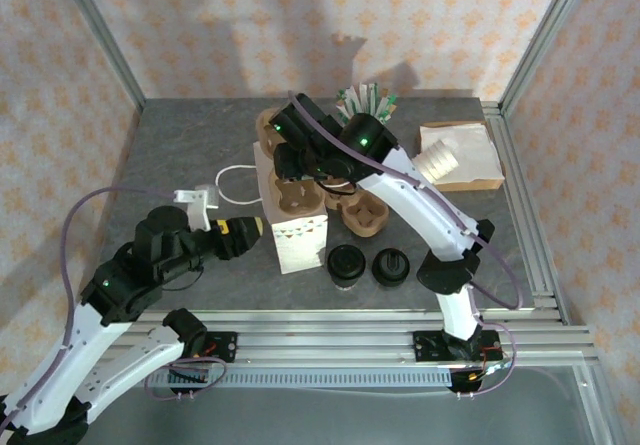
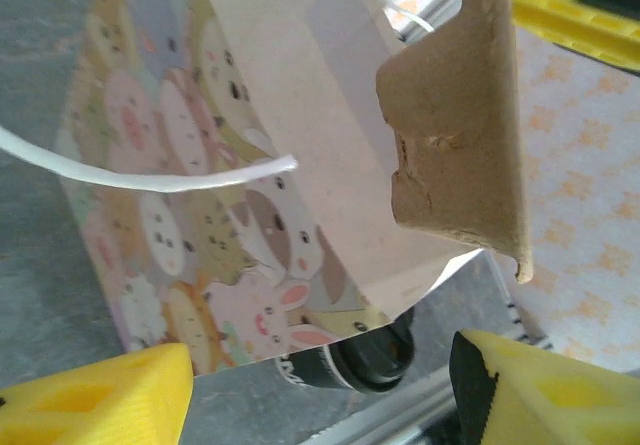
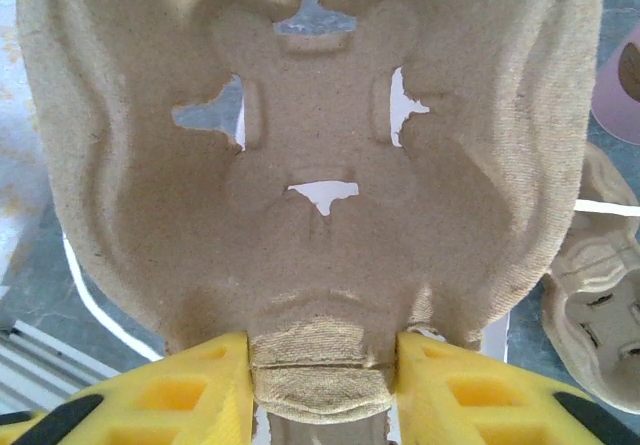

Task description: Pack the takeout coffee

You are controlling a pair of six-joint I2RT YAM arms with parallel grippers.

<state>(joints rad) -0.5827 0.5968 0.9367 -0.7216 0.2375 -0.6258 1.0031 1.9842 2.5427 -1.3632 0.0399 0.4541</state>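
The takeout coffee [image 1: 346, 263], a small cup under a round black lid, stands on the table just right of the white paper bag [image 1: 296, 233]. In the left wrist view the coffee [image 2: 365, 360] peeks out below the bag's cartoon-printed side [image 2: 200, 215]. A brown pulp cup carrier [image 1: 298, 199] sits in the bag's mouth. My right gripper [image 3: 322, 375] is shut on a tab at the carrier's [image 3: 320, 165] edge. My left gripper [image 2: 320, 395] is open beside the bag's left face, its yellow fingers [image 2: 100, 395] wide apart with nothing between them.
A second black lid [image 1: 391, 266] lies right of the coffee. More pulp carriers [image 1: 362, 213] sit behind it. A stack of cream cups [image 1: 440, 157] rests on a flat box [image 1: 475, 155] at back right. The bag's white cord handle [image 1: 232, 180] loops to the left.
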